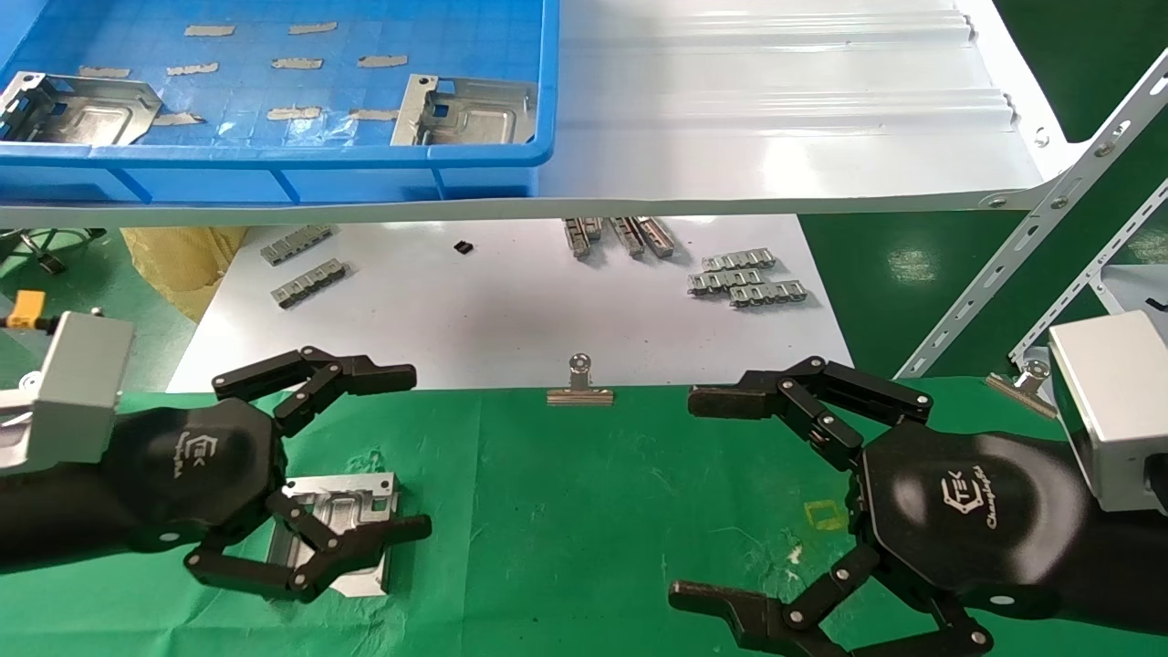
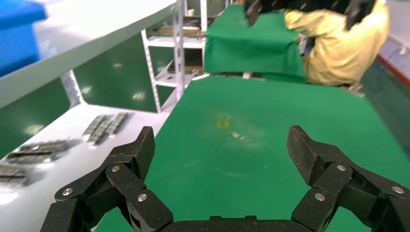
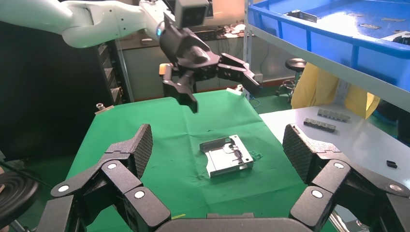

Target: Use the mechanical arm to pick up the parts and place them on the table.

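Part (image 1: 339, 511) laid flat on table (image 1: 584, 511); left gripper (image 1: 401, 452) held spread above it; right gripper (image 1: 693, 497) spread, nothing held

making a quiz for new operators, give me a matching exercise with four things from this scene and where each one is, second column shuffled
Things:
1. left gripper
2. part on the table
3. two parts
4. binder clip

Places or states:
A. lying inside the blue crate on the shelf
B. open, held above the plate on the green cloth
C. at the far edge of the green table, between the two hands
D. flat on the green cloth, not gripped

Pairs: 1-B, 2-D, 3-A, 4-C

The right gripper is also open, over bare cloth.
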`<action>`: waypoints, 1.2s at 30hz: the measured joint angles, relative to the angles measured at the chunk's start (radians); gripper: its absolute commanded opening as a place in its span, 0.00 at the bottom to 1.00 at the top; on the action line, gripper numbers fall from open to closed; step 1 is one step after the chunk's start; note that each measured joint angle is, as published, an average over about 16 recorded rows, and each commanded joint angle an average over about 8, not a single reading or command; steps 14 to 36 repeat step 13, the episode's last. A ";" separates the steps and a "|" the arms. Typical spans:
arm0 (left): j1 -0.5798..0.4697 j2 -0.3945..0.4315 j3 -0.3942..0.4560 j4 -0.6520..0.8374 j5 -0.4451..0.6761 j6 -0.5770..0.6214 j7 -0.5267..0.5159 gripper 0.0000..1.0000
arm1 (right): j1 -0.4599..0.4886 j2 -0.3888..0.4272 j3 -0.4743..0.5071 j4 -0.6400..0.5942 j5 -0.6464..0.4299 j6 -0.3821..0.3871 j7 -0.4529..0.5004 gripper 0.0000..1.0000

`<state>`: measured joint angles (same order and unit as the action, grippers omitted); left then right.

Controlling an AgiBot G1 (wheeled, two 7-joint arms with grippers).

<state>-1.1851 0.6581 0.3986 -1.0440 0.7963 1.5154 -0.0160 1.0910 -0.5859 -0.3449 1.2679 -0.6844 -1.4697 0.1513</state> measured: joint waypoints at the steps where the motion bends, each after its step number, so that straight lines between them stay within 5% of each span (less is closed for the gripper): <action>1: 0.010 -0.004 -0.010 -0.021 -0.006 -0.002 -0.015 1.00 | 0.000 0.000 0.000 0.000 0.000 0.000 0.000 1.00; 13: 0.086 -0.037 -0.093 -0.188 -0.051 -0.015 -0.134 1.00 | 0.000 0.000 0.000 0.000 0.000 0.000 0.000 1.00; 36: 0.086 -0.037 -0.093 -0.188 -0.051 -0.015 -0.134 1.00 | 0.000 0.000 0.000 0.000 0.000 0.000 0.000 1.00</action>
